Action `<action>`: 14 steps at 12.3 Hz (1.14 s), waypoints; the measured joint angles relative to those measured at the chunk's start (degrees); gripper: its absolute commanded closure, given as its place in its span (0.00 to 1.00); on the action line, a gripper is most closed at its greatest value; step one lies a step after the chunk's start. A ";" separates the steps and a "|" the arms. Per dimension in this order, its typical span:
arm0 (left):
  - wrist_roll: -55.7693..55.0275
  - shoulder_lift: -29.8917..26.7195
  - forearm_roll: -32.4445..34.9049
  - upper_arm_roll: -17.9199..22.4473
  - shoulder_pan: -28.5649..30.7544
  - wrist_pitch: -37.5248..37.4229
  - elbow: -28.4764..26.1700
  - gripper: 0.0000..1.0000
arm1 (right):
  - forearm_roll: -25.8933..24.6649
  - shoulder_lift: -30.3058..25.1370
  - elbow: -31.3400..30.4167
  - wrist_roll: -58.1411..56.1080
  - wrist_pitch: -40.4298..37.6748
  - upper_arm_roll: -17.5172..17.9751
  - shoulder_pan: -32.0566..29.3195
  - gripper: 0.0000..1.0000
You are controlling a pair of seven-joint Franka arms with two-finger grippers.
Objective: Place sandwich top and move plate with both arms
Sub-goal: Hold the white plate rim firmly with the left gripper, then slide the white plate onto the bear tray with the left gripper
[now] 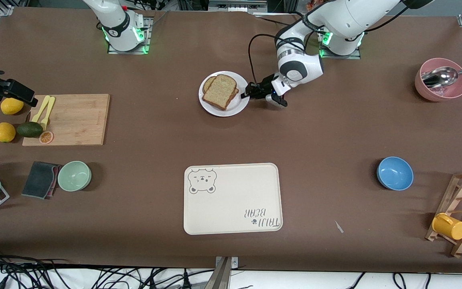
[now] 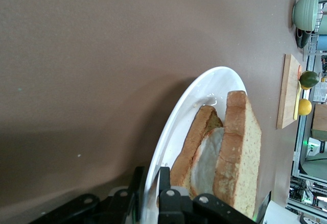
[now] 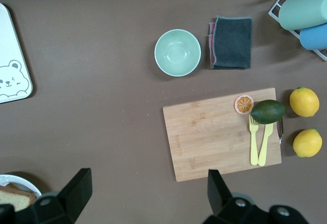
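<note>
Right gripper hangs over the surface, fingers wide apart, empty; plate looks stiff, slick, tippy, with the sandwich top loose on it; left gripper fingers pinch its thin rim.

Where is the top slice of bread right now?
The top slice lies on the sandwich on the white plate, mid-table, beside the left gripper.
</note>
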 measured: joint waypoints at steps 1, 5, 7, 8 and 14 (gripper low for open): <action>0.01 0.16 0.00 0.00 0.00 0.00 0.04 0.87 | 0.02 0.00 0.36 0.00 -0.08 0.01 0.01 0.00; 0.13 0.20 -0.08 -0.13 0.00 -0.22 0.26 1.00 | 0.14 -0.01 1.02 0.15 -1.57 0.30 0.27 0.00; 0.40 0.11 -0.10 -0.36 0.01 -0.83 0.41 1.00 | 0.14 -0.01 1.04 1.77 -1.80 1.14 0.65 0.00; 0.41 0.11 -0.10 -0.34 0.01 -0.83 0.43 1.00 | 0.28 -0.01 1.04 2.78 -1.82 1.35 0.71 0.00; 1.53 0.05 -0.10 0.46 0.60 -0.20 3.93 1.00 | 4.20 -0.01 1.12 4.62 -3.08 2.48 0.77 0.00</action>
